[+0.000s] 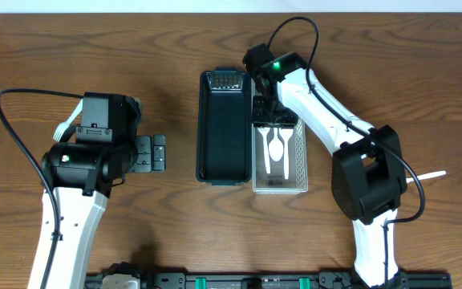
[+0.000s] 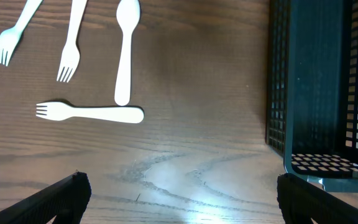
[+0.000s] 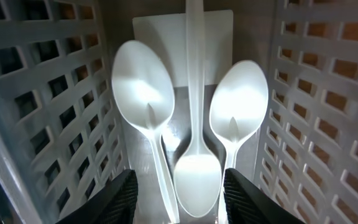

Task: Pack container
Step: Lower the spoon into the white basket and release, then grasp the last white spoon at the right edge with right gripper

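- Right gripper (image 3: 179,188): fingers apart, straddling the middle spoon (image 3: 197,171), which lay atop two others inside the white basket (image 3: 48,93). This was judged a release posture.
- Left gripper (image 2: 182,185): fingers apart and empty, poised over the table near the loose forks (image 2: 92,113), probably for the next pick.

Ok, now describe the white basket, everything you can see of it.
The white basket is a narrow, rectangular, plastic-looking bin with lattice walls. It stands upright on the wooden table, its long left side against the dark basket. Three white spoons lie lengthwise inside, the middle one reversed. The right tool sits open over its far end.
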